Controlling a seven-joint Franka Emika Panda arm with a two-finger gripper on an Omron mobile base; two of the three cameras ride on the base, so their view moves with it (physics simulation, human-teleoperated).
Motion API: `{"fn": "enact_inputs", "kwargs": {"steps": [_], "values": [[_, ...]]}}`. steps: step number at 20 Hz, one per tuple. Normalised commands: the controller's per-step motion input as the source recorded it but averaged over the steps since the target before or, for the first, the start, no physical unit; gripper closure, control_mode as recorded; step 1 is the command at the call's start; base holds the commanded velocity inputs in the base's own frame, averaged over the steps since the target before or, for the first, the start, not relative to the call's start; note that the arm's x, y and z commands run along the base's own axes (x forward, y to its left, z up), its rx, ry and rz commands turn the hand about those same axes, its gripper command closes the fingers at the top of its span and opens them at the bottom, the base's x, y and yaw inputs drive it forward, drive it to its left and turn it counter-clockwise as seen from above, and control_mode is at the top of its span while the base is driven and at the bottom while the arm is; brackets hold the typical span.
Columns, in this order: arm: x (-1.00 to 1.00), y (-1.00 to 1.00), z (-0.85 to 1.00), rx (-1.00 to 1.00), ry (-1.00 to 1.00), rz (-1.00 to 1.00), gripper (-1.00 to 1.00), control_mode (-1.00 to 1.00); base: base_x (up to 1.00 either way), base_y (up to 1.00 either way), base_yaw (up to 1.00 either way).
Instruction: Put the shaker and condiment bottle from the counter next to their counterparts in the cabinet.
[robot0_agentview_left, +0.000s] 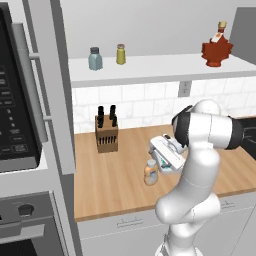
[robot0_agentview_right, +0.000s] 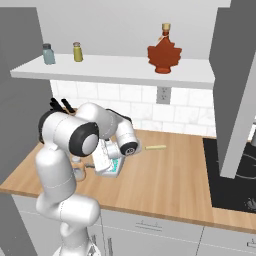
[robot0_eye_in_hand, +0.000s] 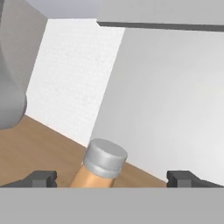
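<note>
Shaker (robot0_agentview_right: 78, 51) on cabinet (robot0_agentview_right: 125, 71) shelf beside grey-green shaker (robot0_agentview_right: 48, 54)

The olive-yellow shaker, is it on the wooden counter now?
No, the olive-yellow shaker stands on the white cabinet shelf, beside the grey-green shaker.

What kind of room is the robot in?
It looks like a kitchen. There is a wooden counter with a knife block on it, an oven and microwave unit at the side, and a black stovetop further along.
</note>
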Motion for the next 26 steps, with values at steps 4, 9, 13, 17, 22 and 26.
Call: {"fn": "enact_inputs", "kwargs": {"steps": [4,9,13,17,22,26], "values": [[0.00,0.00,-0.01,0.00,-0.04,0.00,-1.00,-1.00,0.00,0.00,0.00],[0.00,0.13,0.00,0.00,0.00,0.00,-1.00,-1.00,0.00,0.00,0.00],[-0.03,0.28,0.00,0.00,0.00,0.00,-1.00,-1.00,0.00,0.00,0.00],[-0.20,0.17,-0.06,0.00,0.00,0.00,-1.00,-1.00,0.00,0.00,0.00],[-0.60,-0.02,-0.27,0.00,0.00,0.03,-1.00,-1.00,0.00,0.00,0.00],[-0.57,-0.01,-0.16,0.00,0.00,0.01,-1.00,-1.00,0.00,0.00,0.00]]}}
